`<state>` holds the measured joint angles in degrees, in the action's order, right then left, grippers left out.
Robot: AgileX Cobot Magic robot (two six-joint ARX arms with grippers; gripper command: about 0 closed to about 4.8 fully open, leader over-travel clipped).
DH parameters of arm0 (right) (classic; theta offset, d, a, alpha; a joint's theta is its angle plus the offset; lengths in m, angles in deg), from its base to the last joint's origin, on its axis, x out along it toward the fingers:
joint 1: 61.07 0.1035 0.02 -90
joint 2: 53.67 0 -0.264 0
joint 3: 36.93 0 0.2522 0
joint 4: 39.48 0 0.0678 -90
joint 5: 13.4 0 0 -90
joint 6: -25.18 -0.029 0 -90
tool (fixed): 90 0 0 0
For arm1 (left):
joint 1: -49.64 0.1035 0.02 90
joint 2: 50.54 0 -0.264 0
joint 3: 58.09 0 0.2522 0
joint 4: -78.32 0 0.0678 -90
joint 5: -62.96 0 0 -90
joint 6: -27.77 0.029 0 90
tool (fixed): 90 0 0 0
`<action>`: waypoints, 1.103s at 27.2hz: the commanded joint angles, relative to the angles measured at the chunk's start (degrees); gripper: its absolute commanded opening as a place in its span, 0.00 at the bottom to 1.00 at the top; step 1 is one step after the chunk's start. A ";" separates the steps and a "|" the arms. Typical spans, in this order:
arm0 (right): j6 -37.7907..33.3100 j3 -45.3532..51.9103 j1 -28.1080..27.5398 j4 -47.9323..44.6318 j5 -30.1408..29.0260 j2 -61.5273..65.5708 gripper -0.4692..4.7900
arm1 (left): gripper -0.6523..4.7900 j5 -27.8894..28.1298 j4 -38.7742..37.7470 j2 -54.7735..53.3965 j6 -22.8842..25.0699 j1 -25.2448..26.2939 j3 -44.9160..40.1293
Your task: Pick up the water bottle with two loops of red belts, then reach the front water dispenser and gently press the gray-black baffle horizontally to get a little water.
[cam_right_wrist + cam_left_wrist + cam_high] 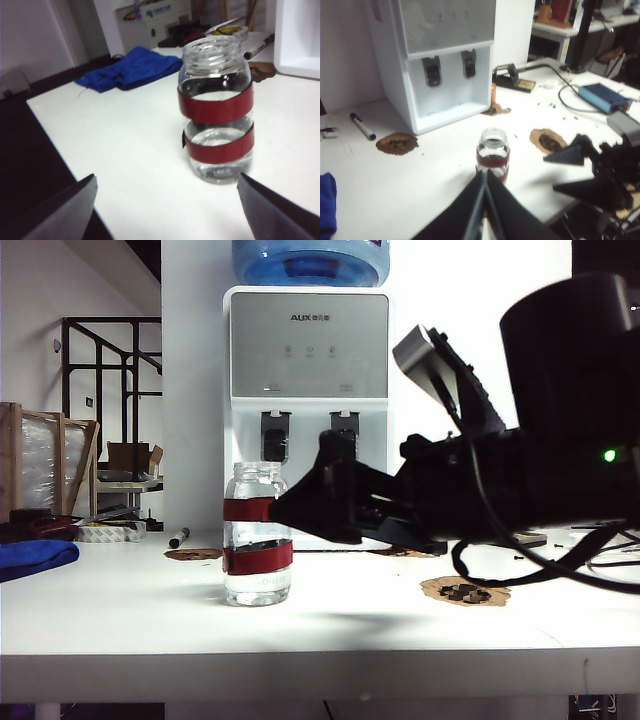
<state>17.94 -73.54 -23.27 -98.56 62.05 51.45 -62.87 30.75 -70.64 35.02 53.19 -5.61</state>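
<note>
My right gripper (167, 212), jaws spread wide, faces the water bottle (216, 112) (upright, red-banded); my left gripper (484, 200) is clenched, above the table.

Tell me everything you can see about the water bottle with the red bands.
The water bottle is small, clear and glass-looking, with a wide threaded neck, no cap, and two red bands round its body. It stands upright on the white table before the water dispenser. Nothing grips it: the right gripper is open, facing it, fingers short of it.
</note>
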 commanded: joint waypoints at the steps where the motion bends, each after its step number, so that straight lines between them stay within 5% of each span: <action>1: -0.52 -1.86 0.20 -3.08 0.70 1.86 1.00 | 0.11 -0.20 -3.04 -0.24 1.60 0.07 0.39; 10: -0.04 -8.50 0.20 -2.84 0.70 9.14 1.00 | 0.11 -0.02 -5.03 -0.24 1.62 0.04 0.42; 19: 10.40 -11.39 0.20 1.36 1.70 10.43 1.00 | 0.11 0.28 -8.26 -0.24 1.62 0.04 0.39; 30: 9.57 -16.13 0.20 3.50 1.68 10.82 1.00 | 0.11 0.74 -8.17 -0.24 1.55 0.04 0.39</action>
<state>28.14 -88.66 -23.27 -95.59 63.56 62.03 -62.46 22.32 -70.66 36.35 53.19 -5.63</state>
